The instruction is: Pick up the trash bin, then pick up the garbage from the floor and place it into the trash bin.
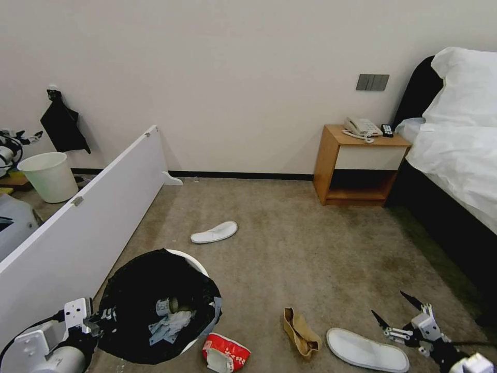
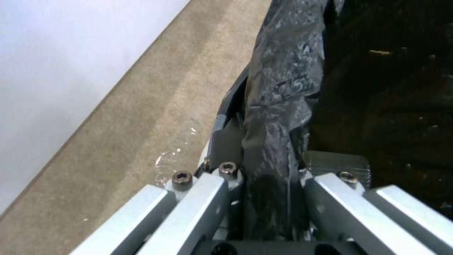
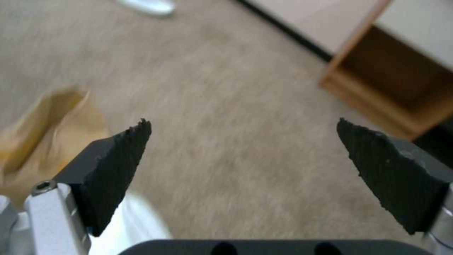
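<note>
A: Pincer check, left pincer [image 2: 264, 198]: clamped on the bag-wrapped rim of the trash bin [image 1: 155, 305], at the bin's 9 o'clock in the head view. Bin sits at 7 o'clock of the carpet [image 1: 290, 238], tissue and a small can already inside.

B: Right pincer [image 1: 401, 311]: spread wide, empty, hovering at 5 o'clock high over bare carpet, up and right of the near slipper [image 1: 367, 349].

A: Garbage left: red-white wrapper [image 1: 225, 352] touching the bin's 5 o'clock side, brown paper bag [image 1: 300, 326] between wrapper and near slipper, far slipper [image 1: 214, 232] at centre, well apart.

B: Risks, my reading: the left grip may be biting mostly thin liner; the film could slip or tear and tip the bin. Flat slipper on pile gives the tips little edge; they may skate off or snag carpet.
</note>
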`<state>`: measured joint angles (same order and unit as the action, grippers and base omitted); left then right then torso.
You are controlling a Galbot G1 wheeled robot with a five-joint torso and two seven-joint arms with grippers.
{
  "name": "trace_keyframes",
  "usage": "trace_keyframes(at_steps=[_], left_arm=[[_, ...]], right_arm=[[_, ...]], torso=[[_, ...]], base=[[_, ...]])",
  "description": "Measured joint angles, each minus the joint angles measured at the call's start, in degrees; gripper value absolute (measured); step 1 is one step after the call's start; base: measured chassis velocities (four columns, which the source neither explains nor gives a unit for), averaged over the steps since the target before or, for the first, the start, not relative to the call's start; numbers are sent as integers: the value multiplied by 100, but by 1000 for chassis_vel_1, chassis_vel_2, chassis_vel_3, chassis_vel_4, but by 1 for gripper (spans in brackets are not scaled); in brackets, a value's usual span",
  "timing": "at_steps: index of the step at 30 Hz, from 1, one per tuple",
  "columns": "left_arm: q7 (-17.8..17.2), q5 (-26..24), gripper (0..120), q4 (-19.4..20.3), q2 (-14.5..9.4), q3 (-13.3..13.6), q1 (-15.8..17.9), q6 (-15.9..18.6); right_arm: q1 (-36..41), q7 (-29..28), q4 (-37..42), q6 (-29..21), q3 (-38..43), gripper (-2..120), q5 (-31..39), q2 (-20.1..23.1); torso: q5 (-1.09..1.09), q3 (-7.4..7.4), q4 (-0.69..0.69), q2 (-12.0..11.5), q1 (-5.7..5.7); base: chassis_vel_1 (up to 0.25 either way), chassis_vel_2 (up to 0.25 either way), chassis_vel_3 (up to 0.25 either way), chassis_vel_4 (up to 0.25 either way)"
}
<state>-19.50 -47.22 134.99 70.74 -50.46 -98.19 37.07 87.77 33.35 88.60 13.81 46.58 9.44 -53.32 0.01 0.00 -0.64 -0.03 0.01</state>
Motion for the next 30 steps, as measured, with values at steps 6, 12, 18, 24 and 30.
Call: trace_keyframes(at_steps=[6,12,18,24,30], left_arm=[[-22,75,3,57,57,-40,-70,2],[-77,162,3,132,140,-24,-52,9],[-99,234,3,195,184,47,-47,39],[-109,272,3,248,195,67,-63,57],[-111,291,3,285,238,66,-99,59]], right_arm=[[-576,586,-753,86,-403,100,-341,238],[-1014,763,-1102,46,-875,100,-501,217],[-1313,904,-1418,36,-1192,100,-639,73],[-1636,965,-1775,55,-1475,100,-806,-56],[-1866,978,-2068,61,-1679,100,-1033,-151]], torso=[[0,0,-2,0,0],[-2,0,-1,0,0],[-2,0,-1,0,0],[-2,0,-1,0,0],[-2,0,-1,0,0]], base=[[0,0,0,0],[0,0,0,0],[0,0,0,0],[0,0,0,0],[0,0,0,0]])
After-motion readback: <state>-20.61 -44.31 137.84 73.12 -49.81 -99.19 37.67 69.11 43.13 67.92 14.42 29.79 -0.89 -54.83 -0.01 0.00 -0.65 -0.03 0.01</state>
